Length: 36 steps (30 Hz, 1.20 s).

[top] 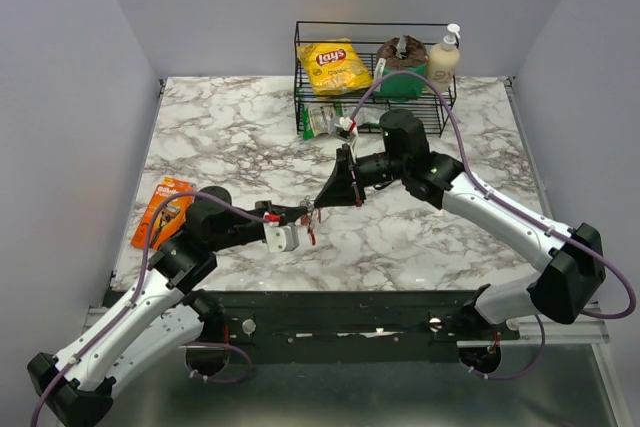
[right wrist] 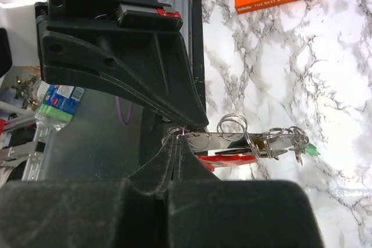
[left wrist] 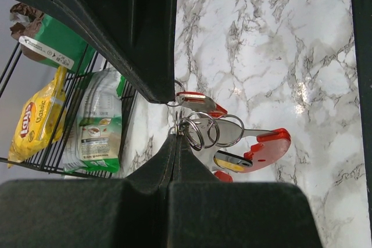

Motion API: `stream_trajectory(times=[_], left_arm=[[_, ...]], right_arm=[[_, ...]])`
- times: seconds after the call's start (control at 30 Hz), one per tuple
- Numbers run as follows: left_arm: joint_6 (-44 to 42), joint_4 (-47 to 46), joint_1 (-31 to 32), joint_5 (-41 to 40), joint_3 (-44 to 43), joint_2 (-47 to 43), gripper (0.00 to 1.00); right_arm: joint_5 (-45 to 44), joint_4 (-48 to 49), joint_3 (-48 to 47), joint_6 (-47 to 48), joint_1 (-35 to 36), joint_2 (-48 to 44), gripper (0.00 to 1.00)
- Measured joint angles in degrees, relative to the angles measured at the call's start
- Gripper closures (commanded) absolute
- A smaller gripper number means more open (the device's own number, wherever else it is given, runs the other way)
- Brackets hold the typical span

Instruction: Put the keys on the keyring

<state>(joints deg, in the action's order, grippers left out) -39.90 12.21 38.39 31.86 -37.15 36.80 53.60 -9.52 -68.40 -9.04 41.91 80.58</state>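
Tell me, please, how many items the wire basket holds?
4: yellow Lays bag left, brown bag middle, pump bottle right, green packet lower left; the right arm may hide more.

Worktop (top: 250, 137): white marble pattern with grey veining, carrying two items directly.
Orange razor pack (top: 163, 209): lying flat at the left edge, toward the near side.
Black wire basket (top: 375, 24): standing at the far edge, right of centre.
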Motion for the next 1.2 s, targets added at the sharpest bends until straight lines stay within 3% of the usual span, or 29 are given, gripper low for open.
stream_trajectory(times=[0.37, 1.2], left_arm=[[-1.5, -0.7, 0.1, 0.6, 2.8, -5.1, 1.0], [-2.7, -2.9, 0.7, 3.6, 1.9, -4.0, 1.0]], right_arm=[[0.0, 0.0, 0.0, 0.0, 0.0, 0.0, 0.99], [0.6, -0.5, -0.9, -0.5, 0.0, 1.6, 0.99]])
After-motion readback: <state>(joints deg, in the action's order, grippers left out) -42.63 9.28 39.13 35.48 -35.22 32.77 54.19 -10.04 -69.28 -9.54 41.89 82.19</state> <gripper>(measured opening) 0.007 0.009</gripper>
